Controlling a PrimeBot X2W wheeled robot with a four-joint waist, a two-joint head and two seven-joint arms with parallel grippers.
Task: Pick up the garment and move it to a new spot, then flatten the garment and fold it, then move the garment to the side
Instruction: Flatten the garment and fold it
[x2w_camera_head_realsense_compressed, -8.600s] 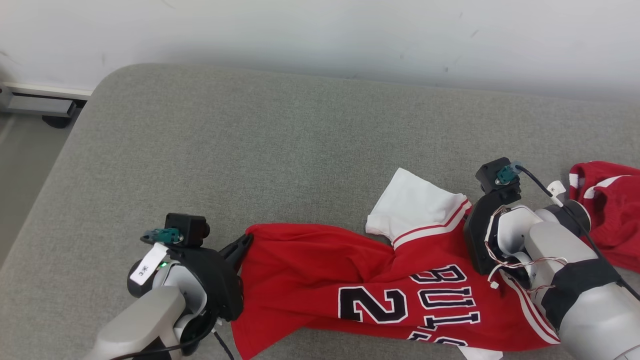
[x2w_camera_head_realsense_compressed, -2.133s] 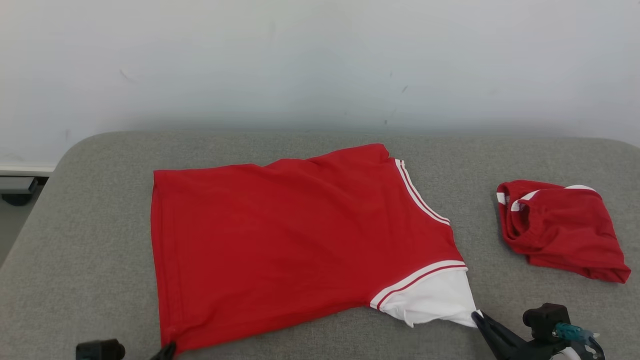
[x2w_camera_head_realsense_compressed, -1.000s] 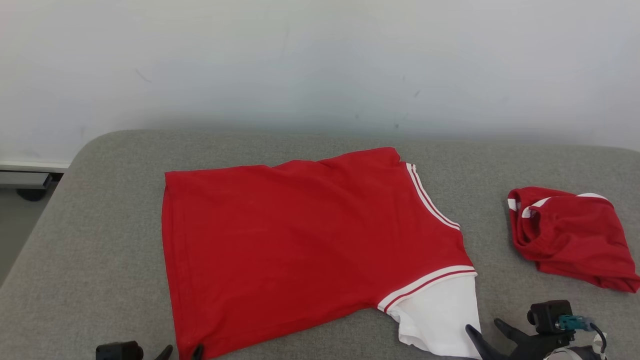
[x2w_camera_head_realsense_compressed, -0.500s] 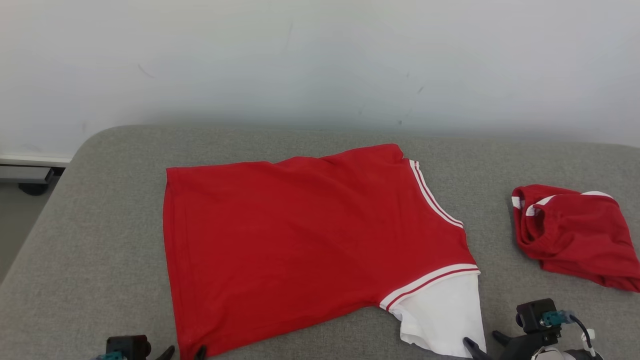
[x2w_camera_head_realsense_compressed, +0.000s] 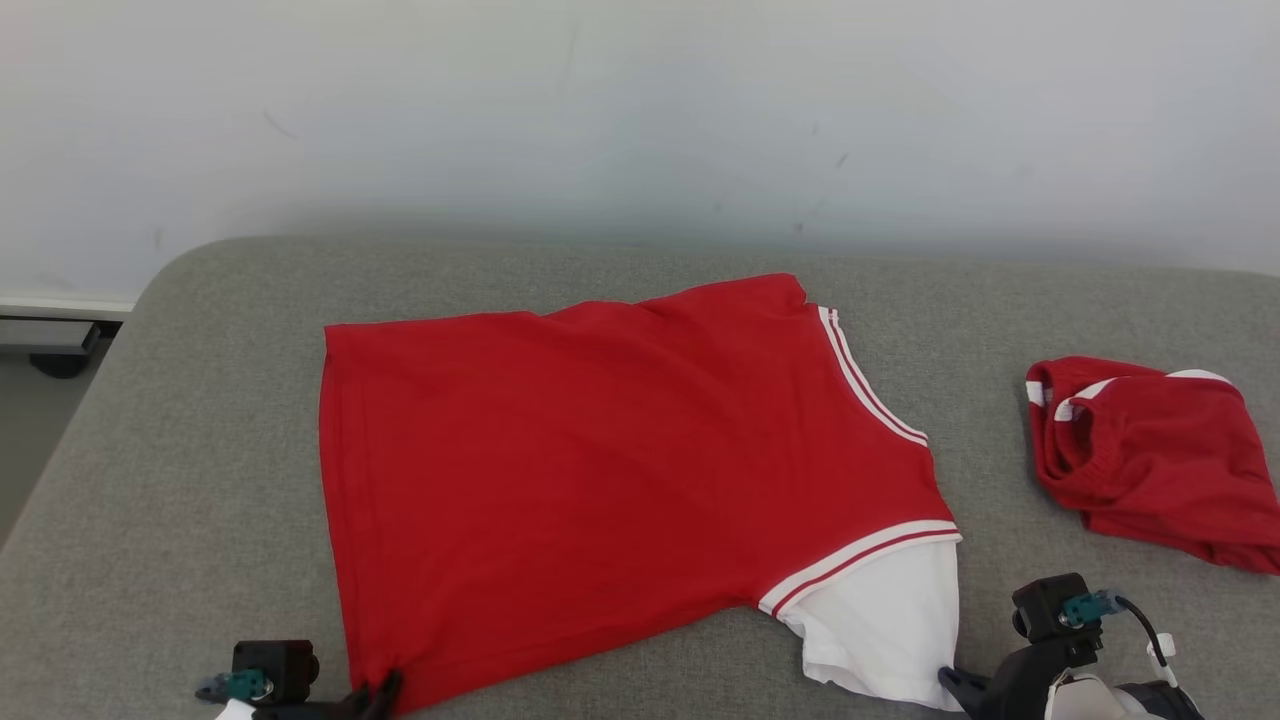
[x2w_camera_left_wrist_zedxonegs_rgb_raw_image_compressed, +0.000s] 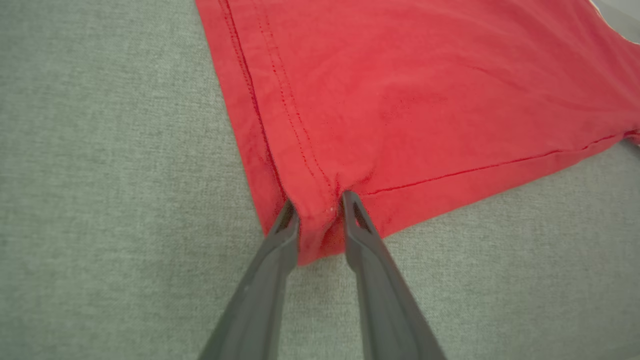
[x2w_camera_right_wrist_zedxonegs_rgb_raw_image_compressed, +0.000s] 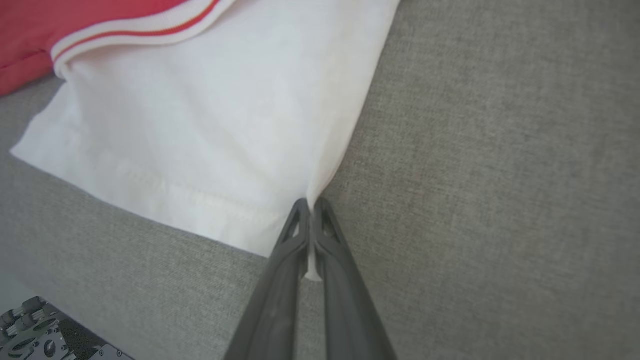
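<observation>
Bright, even, soft light; sharp frames.

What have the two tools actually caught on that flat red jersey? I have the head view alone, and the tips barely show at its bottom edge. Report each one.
Observer: In its wrist view, the left tool has the hem corner of the red cotton jersey pinched in a bunch between its two fingers.
Operator: Now the right one.
Observer: The right tool is nearly closed on the outer corner of the white short sleeve. A sliver of white cloth shows between the tips.
Operator: Tell me whether either corner is up.
Observer: Not yet. Beside both grips the cloth lies flat on the grey woven cushion.
</observation>
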